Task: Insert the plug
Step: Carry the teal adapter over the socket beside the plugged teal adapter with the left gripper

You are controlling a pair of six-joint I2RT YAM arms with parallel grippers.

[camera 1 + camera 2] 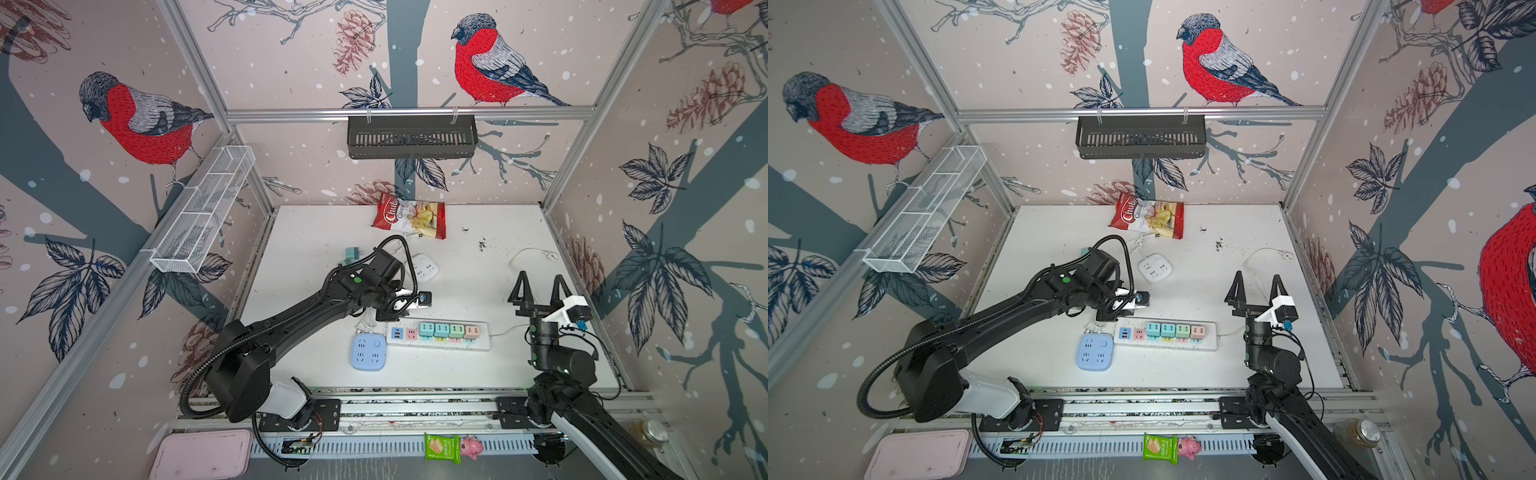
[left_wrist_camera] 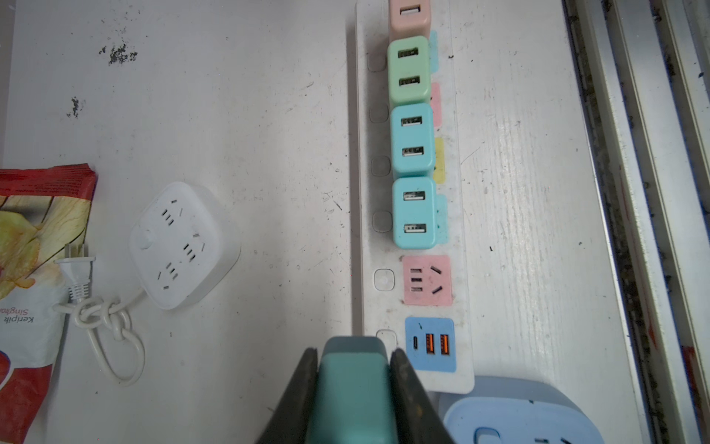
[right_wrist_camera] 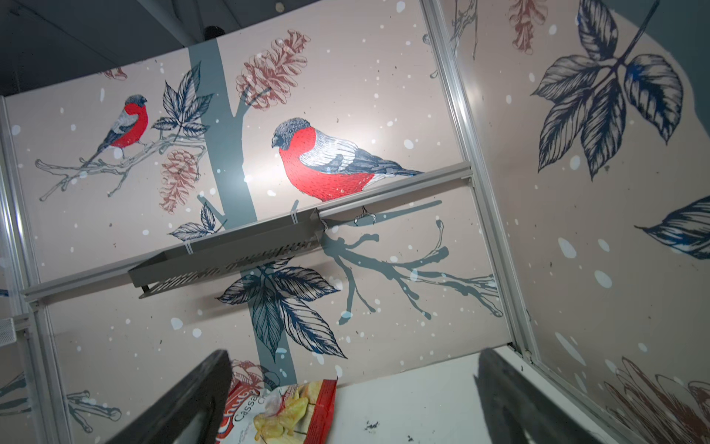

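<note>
The white power strip (image 2: 361, 192) bears peach, green and turquoise adapters (image 2: 413, 138). Beside it the socket cube (image 1: 368, 351) is pale blue; the plug (image 2: 353, 392) is teal.

We see two matte black arms. The left arm (image 1: 291, 318), at the lower left in both top views, has a white shell (image 1: 286, 399) near its base, a ribbed black hose (image 1: 182, 401) looping beside it and a green dot (image 1: 356, 279) on one joint. The right arm (image 1: 565, 365), at the lower right, has green dots too and a white bracket (image 1: 571, 306) with a blue connector (image 1: 581, 325). The right gripper (image 1: 540, 275) has black, triangular open-frame fingers (image 1: 519, 289).
</note>
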